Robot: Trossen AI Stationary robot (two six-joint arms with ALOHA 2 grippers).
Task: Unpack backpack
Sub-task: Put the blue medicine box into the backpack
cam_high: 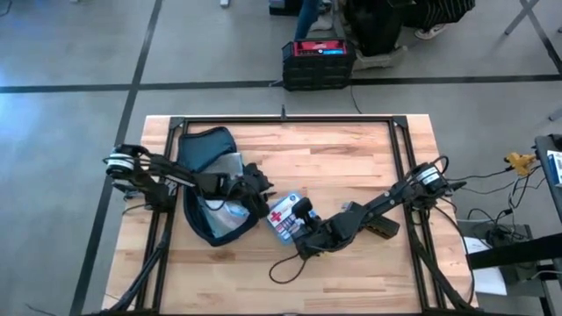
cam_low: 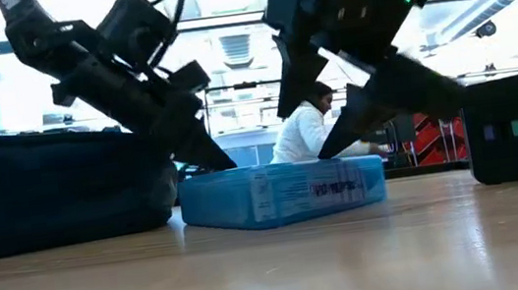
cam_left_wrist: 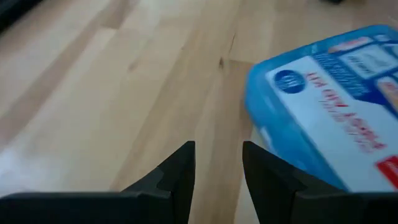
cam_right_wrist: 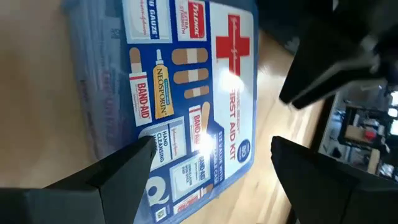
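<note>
1. Your backpack lies open on the left part of the wooden table, its mouth turned toward the middle, with pale contents still showing inside.
2. Just beside that mouth, flat on the wood, sits a blue first aid kit; the label with its red cross reads plainly in the right wrist view. It looks to be out of the bag already.
3. Your left gripper hangs low at the backpack's opening, between bag and kit. Its fingers stand a narrow gap apart with nothing between them; the kit's edge lies just off to one side.
4. Your right gripper is directly over the kit, jaws spread wide across one edge of the lid and not gripping it. The low view shows both fingertips just above the level of the box.
5. The step in hand seems to be setting the kit clear. Next, you would likely lift the right arm away and send the left back into the bag, spreading its fingers first.
</note>
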